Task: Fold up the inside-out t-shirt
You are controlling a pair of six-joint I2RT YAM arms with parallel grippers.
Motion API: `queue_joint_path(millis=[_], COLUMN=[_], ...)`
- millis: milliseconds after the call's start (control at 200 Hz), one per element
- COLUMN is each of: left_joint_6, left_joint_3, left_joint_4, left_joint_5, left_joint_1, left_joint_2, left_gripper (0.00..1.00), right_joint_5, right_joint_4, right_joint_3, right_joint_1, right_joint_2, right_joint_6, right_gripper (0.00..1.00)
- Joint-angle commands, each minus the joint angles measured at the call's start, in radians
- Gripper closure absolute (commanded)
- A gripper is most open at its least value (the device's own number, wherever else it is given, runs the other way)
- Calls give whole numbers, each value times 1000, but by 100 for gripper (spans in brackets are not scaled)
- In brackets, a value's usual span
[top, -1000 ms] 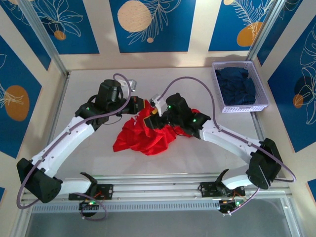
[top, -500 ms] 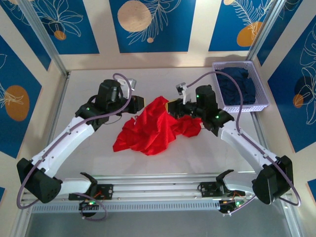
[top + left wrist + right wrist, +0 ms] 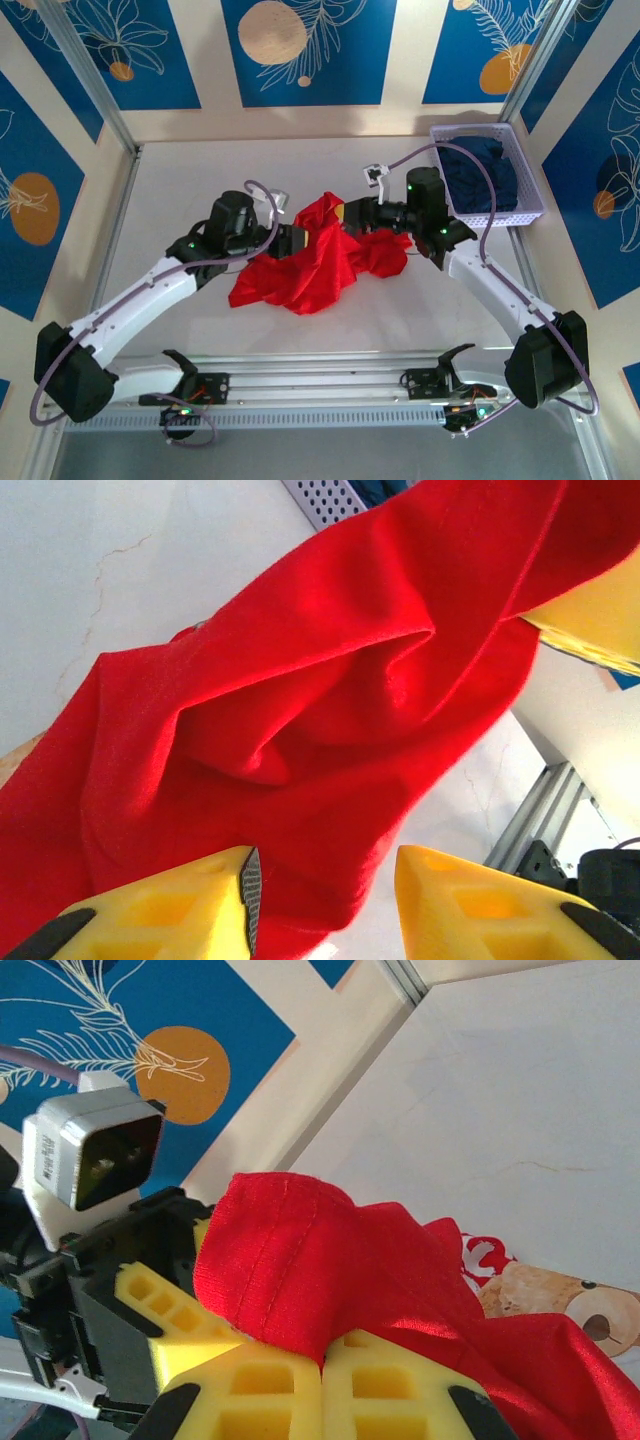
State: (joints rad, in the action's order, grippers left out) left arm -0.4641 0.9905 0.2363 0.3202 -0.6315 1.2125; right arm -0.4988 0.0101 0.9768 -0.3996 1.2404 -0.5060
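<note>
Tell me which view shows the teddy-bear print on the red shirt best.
Right wrist: the bear print with white lettering shows just past the right gripper, which is shut on the cloth. Top external gives the t-shirt as a crumpled red heap; left wrist gives plain red folds.

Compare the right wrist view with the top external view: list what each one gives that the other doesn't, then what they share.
Right wrist view adds: the teddy-bear print on the t-shirt, and a stitched hem pinched between the shut fingers of the right tool.
Top external view adds: the whole t-shirt bunched in a heap, the left tool at its left side, and the white basket holding a navy garment at the far right.
Both: the red t-shirt, held at one edge by the right tool, over the pale table.
</note>
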Motion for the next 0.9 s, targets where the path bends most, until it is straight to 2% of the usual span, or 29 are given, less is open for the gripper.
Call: queue_joint_path(millis=[0,245,410,490,580,615,665,805,895], left_joint_6=[24,18,-4,0,10,17,26,25,0], left_joint_3=[35,120,154,164,179,179,172,94,56], left_joint_4=[-36,-90,-150,-163,-161,-161,-169,-288,-343], left_joint_5=[-53,-48,-9,-1,29,48,85,284,395], left_joint_1=[-2,5,24,28,33,34,40,49,49], left_joint_2=[79,213,268,282,293,289,265,112,12], left_gripper=[60,59,63,69,83,92,100,100,100], right_joint_5=[-33,-36,-34,-37,-39,-38,-23,83,102], right_joint_4=[-28,-35,-31,-32,-50,-55,-57,-15,-13], right_joint_3=[4,-17,-35,-49,-62,-66,-70,-74,-74], right_joint_1=[6,7,10,16,26,31,36,52,61], right_joint_2=[-5,-17,-24,-34,-50,-55,-64,-75,-69], right_joint_6=[-20,-16,7,15,11,11,8,-10,-28], right_gripper=[100,100,100,100,100,100,100,100,100])
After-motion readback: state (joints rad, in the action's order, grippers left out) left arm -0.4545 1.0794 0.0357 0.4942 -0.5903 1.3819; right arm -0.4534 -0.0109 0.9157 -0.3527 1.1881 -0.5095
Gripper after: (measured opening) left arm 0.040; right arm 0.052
